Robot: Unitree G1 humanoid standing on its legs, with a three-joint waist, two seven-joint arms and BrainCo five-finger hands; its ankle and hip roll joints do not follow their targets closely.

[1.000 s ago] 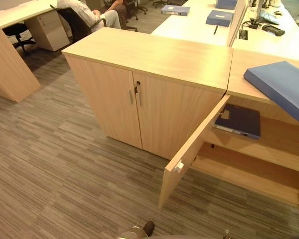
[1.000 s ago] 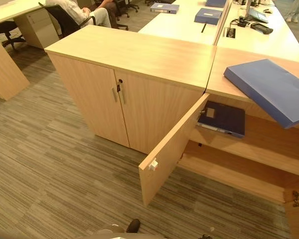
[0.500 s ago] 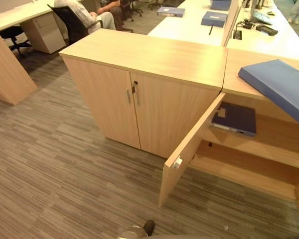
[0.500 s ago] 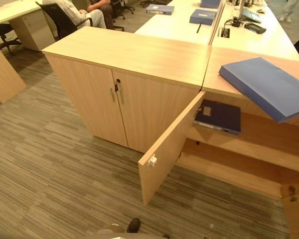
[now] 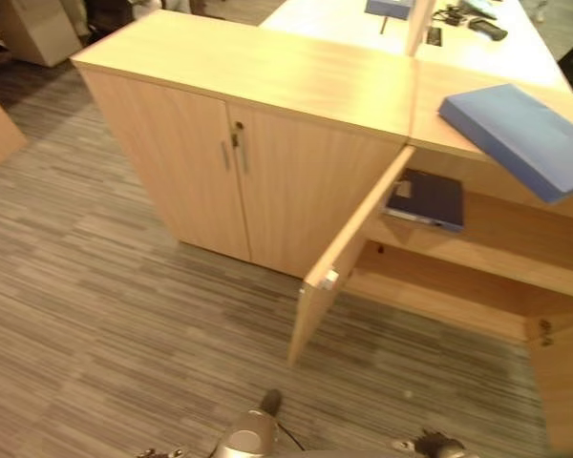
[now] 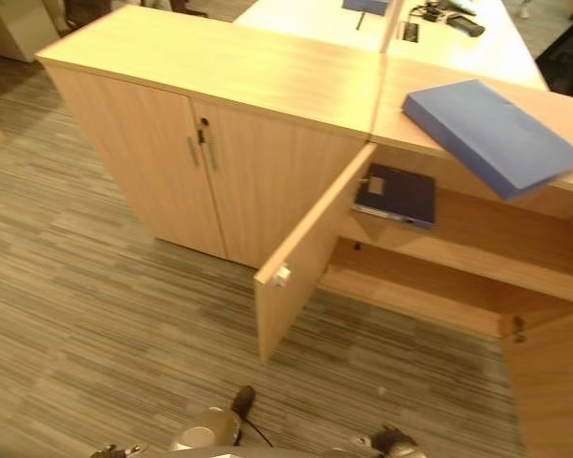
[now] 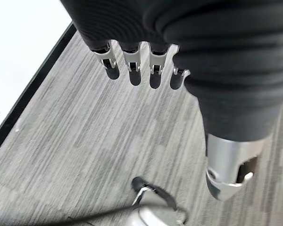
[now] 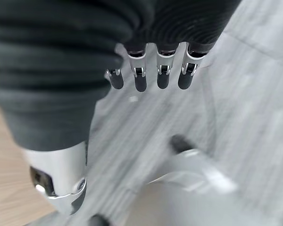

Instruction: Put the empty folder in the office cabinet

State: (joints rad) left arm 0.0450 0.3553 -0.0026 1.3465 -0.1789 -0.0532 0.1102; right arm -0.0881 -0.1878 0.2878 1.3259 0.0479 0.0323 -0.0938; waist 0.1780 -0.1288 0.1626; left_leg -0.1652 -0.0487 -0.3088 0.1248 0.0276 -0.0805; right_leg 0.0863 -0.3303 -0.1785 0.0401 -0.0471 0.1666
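- I see the light wooden office cabinet (image 5: pixel 267 143) standing on the grey striped carpet floor (image 5: pixel 95 315), its right compartment door (image 5: pixel 349 248) swung open.
- A large light-blue flat folder (image 5: pixel 520 138) lies on the cabinet top, overhanging the front edge.
- A dark-blue folder (image 5: pixel 426 198) lies flat on the upper shelf (image 5: pixel 497 253) inside.
- My left hand (image 7: pixel 132 66) hangs over the carpet, fingers relaxed, holding nothing.
- My right hand (image 8: pixel 155 70) likewise, fingers loose and empty.

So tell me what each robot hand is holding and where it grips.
Nothing. The left robot hand and right robot hand hang empty over the carpet; the blue folder lies untouched on the cabinet top.
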